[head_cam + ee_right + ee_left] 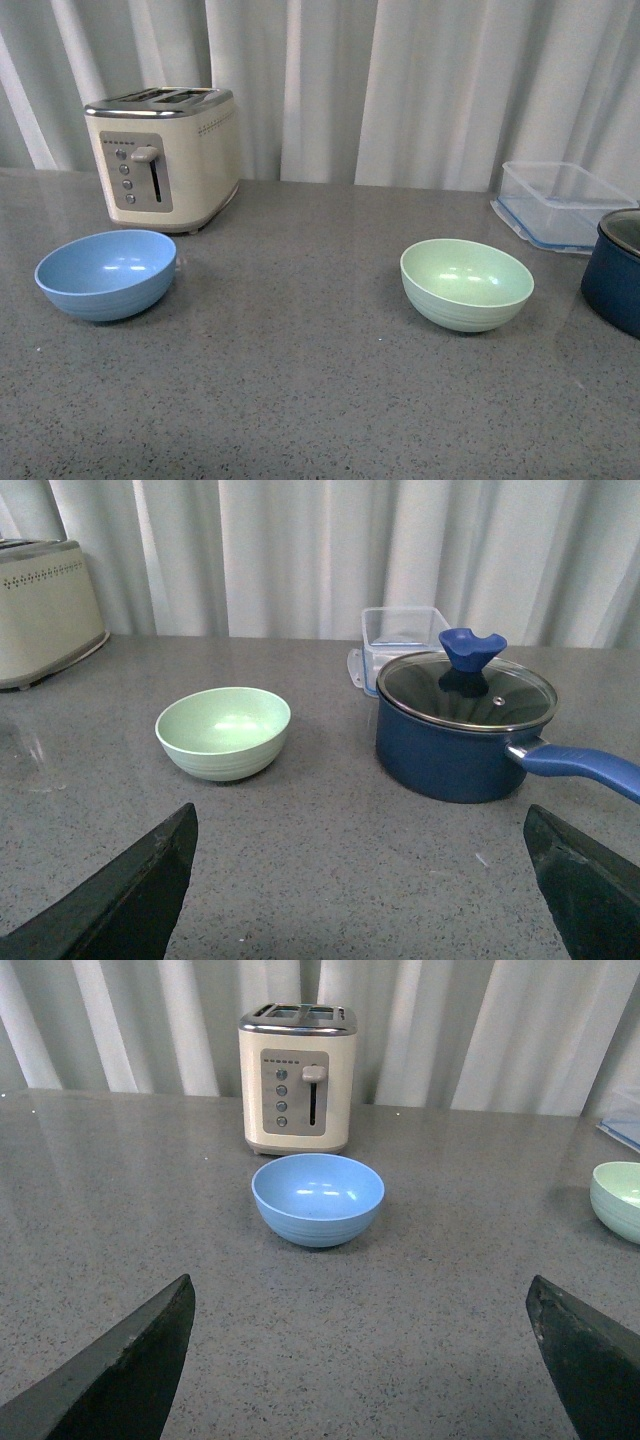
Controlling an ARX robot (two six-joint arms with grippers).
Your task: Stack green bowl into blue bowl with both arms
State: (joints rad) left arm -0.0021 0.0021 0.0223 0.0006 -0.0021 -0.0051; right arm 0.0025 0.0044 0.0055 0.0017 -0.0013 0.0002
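Grey speckled tabletop, white curtain behind. Neither arm shows in the front view.

Blue bowl sits upright and empty on the robot's left side of the tabletop, just in front of a cream toaster, not touching it. Green bowl sits upright and empty on the right side, well apart from the blue bowl. Not stacked.

Clear container with a blue rim sits behind and to the right of the green bowl. Dark navy pot is at the right edge, near the green bowl, with a gap between them. The right wrist view shows the pot with a glass lid, a blue knob and a blue handle.

Left pincer: released, black fingers spread wide, nothing between them. It is above the tabletop, facing the blue bowl, short of it.

Right pincer: released, fingers spread wide, gripping nothing. It faces the green bowl and pot, with no contact.
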